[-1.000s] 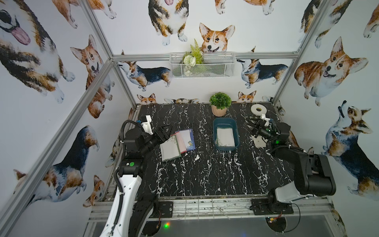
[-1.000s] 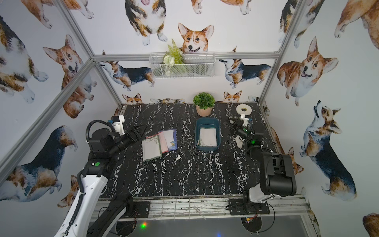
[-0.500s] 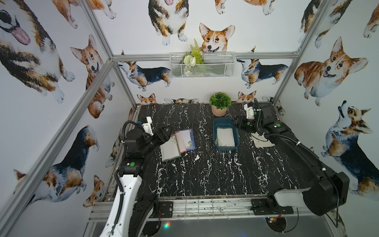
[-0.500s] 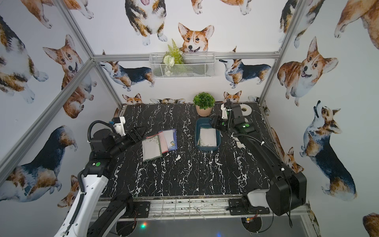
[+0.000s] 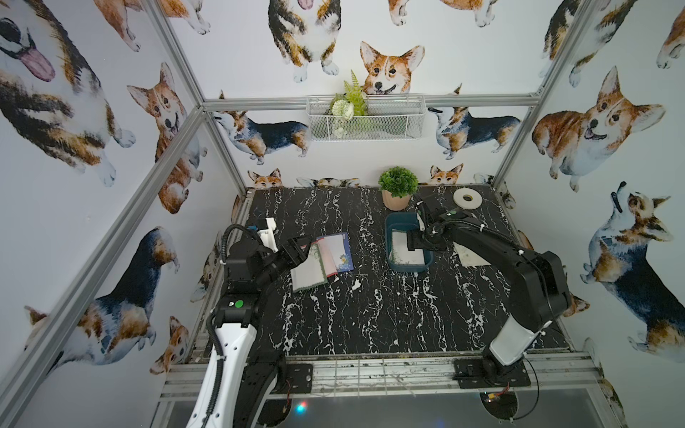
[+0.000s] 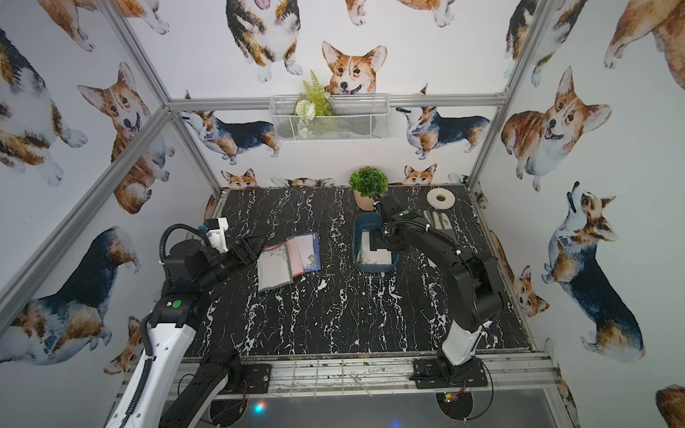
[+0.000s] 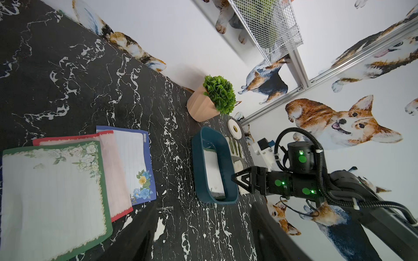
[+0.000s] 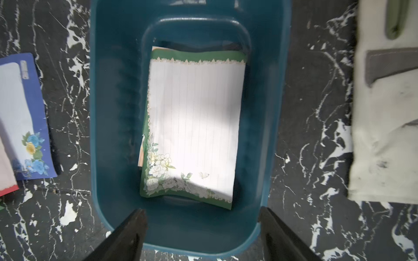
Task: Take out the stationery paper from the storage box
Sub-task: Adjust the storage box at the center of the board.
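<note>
The storage box (image 5: 387, 237) (image 6: 356, 241) (image 7: 199, 162) (image 8: 108, 113) is a dark teal tub right of the table's middle. In it lies stationery paper (image 8: 194, 126) (image 5: 402, 252) (image 6: 370, 254) (image 7: 211, 171): a white lined sheet with a green floral border on top, a peach edge showing beneath it. My right gripper (image 8: 201, 212) (image 5: 411, 244) (image 6: 376, 244) (image 7: 235, 178) hangs open over the box, holding nothing. Three more sheets (image 5: 326, 259) (image 6: 289, 259) (image 7: 52, 198), bordered green, red and navy, lie fanned on the table at left. My left gripper (image 7: 203, 217) (image 5: 302, 242) (image 6: 255, 244) stands open and empty beside them.
A potted plant (image 5: 397, 187) stands just behind the box and a white tape roll (image 5: 467, 198) at the back right. A white-and-grey glove (image 6: 437, 220) (image 8: 384, 113) lies right of the box, partly under my right arm. A wire basket (image 5: 365, 118) hangs on the back wall.
My right arm has swung from the table's right side to over the storage box, and its jaws have opened wider. The left arm has sunk slightly.
</note>
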`<state>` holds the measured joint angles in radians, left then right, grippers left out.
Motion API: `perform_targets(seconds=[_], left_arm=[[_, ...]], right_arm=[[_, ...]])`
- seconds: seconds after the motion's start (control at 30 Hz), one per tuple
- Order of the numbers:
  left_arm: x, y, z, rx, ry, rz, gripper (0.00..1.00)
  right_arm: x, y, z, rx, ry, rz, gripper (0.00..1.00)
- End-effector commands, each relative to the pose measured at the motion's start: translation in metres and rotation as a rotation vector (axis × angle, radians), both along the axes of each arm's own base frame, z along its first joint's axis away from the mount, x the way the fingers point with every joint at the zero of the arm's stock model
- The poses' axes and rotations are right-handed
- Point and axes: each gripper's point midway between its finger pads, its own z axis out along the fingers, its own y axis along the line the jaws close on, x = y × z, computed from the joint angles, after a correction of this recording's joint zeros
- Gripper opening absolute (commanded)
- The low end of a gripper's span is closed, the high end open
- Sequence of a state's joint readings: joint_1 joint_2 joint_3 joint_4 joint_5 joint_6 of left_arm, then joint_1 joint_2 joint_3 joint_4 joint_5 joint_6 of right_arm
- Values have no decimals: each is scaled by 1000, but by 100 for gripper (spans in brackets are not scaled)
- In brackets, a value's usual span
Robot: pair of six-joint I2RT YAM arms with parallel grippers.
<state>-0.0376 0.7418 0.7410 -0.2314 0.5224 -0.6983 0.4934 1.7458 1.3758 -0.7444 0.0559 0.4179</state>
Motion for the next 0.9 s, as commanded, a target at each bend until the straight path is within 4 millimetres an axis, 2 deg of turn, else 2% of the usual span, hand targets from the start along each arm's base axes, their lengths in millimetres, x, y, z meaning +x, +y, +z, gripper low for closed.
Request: perform_targets(seconds=[0.0,0.2,0.37,0.57,0.87], left_arm=[[-1,1,-1,13,-7,-1,69],[0,2,-10,22,9,2,68],[0,1,-14,26,16,-1,68],[2,1,-19,32,31,-4,68],[3,1,-22,42,33,-5,68]], right_arm=[[22,2,-9,-43,-47,10,84],[39,18,-30,-22,-18,18,84],[55,14,-39,-82,-31,6,84],[75,-1,-44,-135,-47,-53,85],[73,-11,-60,-142,-6,-81,80]])
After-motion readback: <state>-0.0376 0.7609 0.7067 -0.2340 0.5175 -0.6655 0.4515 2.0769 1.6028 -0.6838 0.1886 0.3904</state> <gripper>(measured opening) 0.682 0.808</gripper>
